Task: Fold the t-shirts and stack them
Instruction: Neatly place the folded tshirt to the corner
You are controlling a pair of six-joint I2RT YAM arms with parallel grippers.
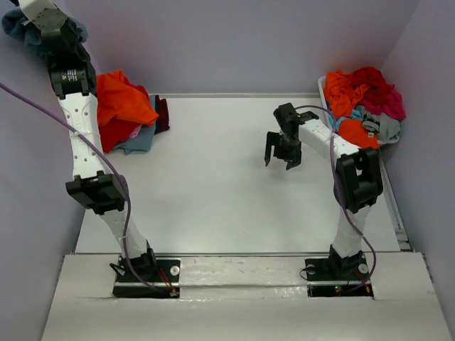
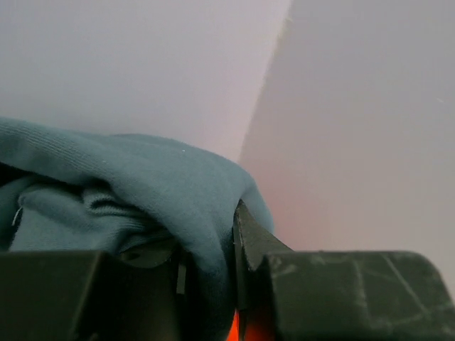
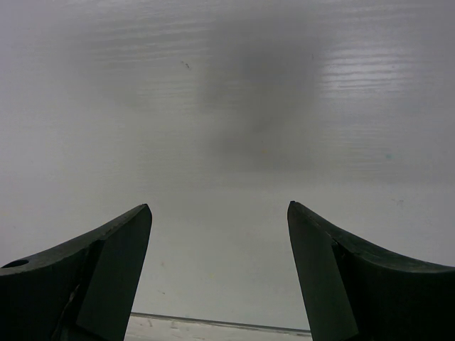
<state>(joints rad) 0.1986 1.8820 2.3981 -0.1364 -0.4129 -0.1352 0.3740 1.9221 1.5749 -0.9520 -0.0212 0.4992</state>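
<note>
While your left gripper (image 2: 208,273) pinches the slate-blue t-shirt (image 2: 142,181) up high, your right gripper (image 1: 282,162) hangs wide open over the table (image 1: 206,206).

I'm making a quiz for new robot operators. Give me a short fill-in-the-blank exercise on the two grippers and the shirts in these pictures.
1. The left gripper, raised in the back-left corner, is ___ on the blue-green shirt.
2. The right gripper hangs above the table with its jaws ___.
3. The shirt lying on top of the back-left pile is ___ in colour.

Missing words: shut; open; orange.
</note>
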